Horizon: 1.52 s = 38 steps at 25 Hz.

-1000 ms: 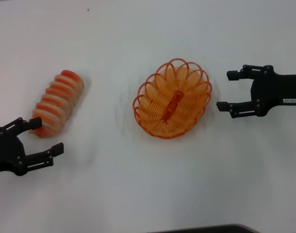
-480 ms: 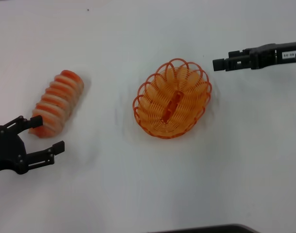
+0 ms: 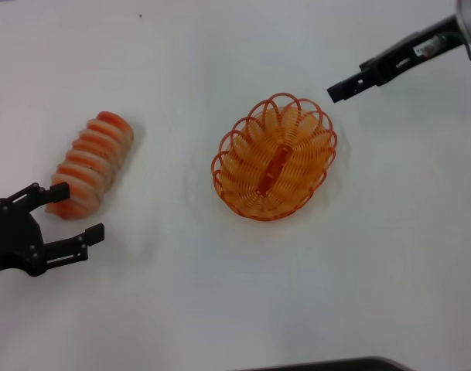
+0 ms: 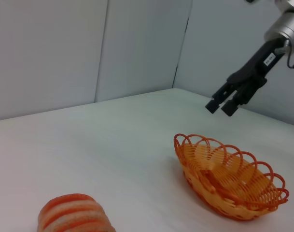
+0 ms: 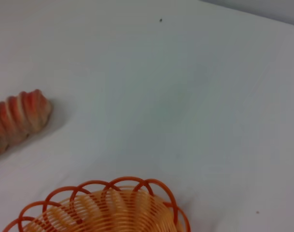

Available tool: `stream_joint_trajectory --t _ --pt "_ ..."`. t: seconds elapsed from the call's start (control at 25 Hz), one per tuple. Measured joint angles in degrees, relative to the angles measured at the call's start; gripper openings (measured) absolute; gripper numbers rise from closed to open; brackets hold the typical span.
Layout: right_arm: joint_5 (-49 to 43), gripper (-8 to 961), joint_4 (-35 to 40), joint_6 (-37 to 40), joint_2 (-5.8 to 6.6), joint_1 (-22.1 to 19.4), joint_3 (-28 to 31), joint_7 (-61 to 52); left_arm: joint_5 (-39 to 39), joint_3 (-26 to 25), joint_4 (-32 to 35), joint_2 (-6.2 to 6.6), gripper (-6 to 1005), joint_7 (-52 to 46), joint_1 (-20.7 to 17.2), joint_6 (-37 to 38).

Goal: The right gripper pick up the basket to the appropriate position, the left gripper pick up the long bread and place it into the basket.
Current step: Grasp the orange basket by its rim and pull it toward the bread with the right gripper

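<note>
The orange wire basket point(image 3: 275, 157) sits empty at the middle of the white table; it also shows in the left wrist view point(image 4: 229, 181) and the right wrist view point(image 5: 103, 208). The long bread point(image 3: 90, 165) lies to its left, and shows too in the left wrist view point(image 4: 74, 215) and the right wrist view point(image 5: 16, 121). My left gripper point(image 3: 76, 212) is open, its fingertips at the bread's near end without gripping it. My right gripper point(image 3: 339, 90) hangs in the air just beyond the basket's far right rim, turned edge-on, fingers apart and empty point(image 4: 219, 107).
The white table point(image 3: 220, 294) spreads on all sides of the two objects. A dark edge point(image 3: 320, 365) runs along the near side. Grey wall panels point(image 4: 89, 48) stand behind the table's far edge.
My right gripper has swung from the basket's right side up and toward its far rim, rotating edge-on. The left gripper, bread and basket have stayed put.
</note>
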State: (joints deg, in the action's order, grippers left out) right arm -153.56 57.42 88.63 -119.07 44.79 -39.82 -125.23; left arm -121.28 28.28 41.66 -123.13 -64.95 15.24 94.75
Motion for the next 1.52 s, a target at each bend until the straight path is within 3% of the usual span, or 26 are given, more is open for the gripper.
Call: stream_joint_trajectory --t 0.28,0.8,1.28,1.52 --pt "-2.5 914 -0.4 -4.5 -1.12 3.1 -10.1 -1.2 -0.1 -0.1 -0.1 0.00 933 0.0 0.1 0.0" --pt "2.1 900 -12.1 -15.9 -1.02 3.4 -20.5 -2.1 -0.2 0.0 -0.3 0.00 933 0.0 0.1 -0.3" --pt "3.1 864 -12.7 -17.5 -1.13 3.5 -22.3 -3.0 -0.3 0.0 -0.2 0.00 932 0.0 0.2 0.0" --pt "3.4 752 -13.2 -17.8 -0.93 3.6 -22.4 -3.2 -0.3 0.0 0.0 0.00 932 0.0 0.1 0.1"
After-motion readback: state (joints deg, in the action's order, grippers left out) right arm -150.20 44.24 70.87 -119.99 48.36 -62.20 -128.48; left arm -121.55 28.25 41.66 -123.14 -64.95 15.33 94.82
